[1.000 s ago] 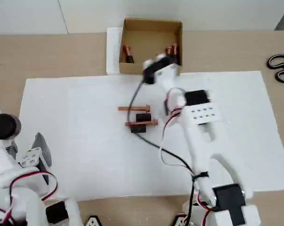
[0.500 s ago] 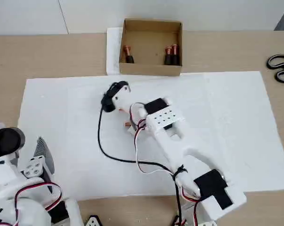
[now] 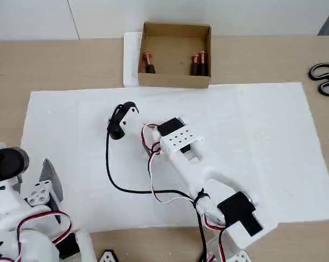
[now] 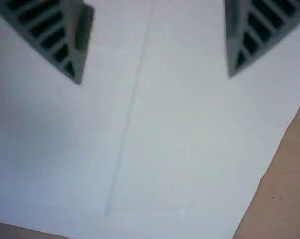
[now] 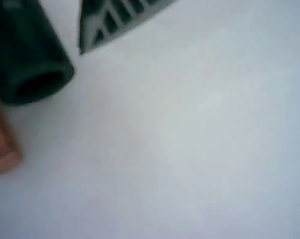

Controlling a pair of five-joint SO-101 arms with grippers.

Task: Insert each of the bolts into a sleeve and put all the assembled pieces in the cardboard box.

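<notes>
Sleeve and bolt by my right claw; three assembled pieces in the box.

Right wrist view: a black sleeve point(image 5: 30, 59) lies on the white sheet point(image 3: 262, 136) with its bore toward the camera, and the copper end of a bolt point(image 5: 0, 149) is just beside it. In the high view my right arm point(image 3: 191, 158), stretched over the middle of the sheet, hides both. My right claw point(image 5: 115, 20) is near the sleeve; open or closed, I cannot tell. The high view adds the cardboard box point(image 3: 175, 82) at the sheet's far edge, with assembled pieces point(image 3: 148, 63) inside, one left and two right. My left claw point(image 4: 154, 77), near left, is spread wide over the sheet.
</notes>
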